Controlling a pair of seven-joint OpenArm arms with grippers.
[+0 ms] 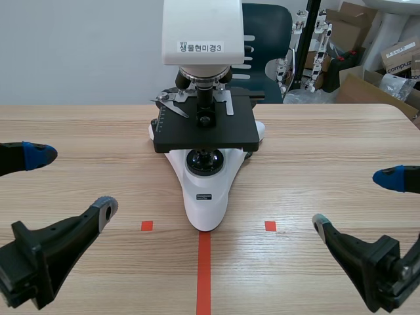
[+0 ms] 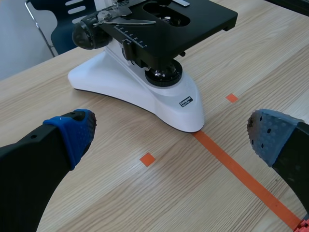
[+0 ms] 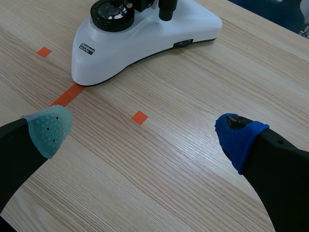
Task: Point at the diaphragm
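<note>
A white microscope [image 1: 206, 193] with a black stage [image 1: 207, 133] stands at the table's middle, its base pointing toward me. Under the stage a black round lamp ring [image 1: 203, 161] sits on the base; the diaphragm parts above it are mostly hidden by the stage. My left gripper [image 1: 72, 182] hovers open at the near left, well away from the microscope [image 2: 120, 82]. At the near right my right gripper [image 1: 357, 202] is also open, apart from the microscope base [image 3: 145, 36]. In both wrist views nothing lies between the fingers of the left gripper [image 2: 172, 133] or the right gripper [image 3: 143, 131].
The wooden table [image 1: 328, 151] carries only the microscope. Behind it stand a dark blue chair [image 1: 266, 29], a white mechanical rig [image 1: 314, 39] and cardboard boxes [image 1: 371, 85] at the back right.
</note>
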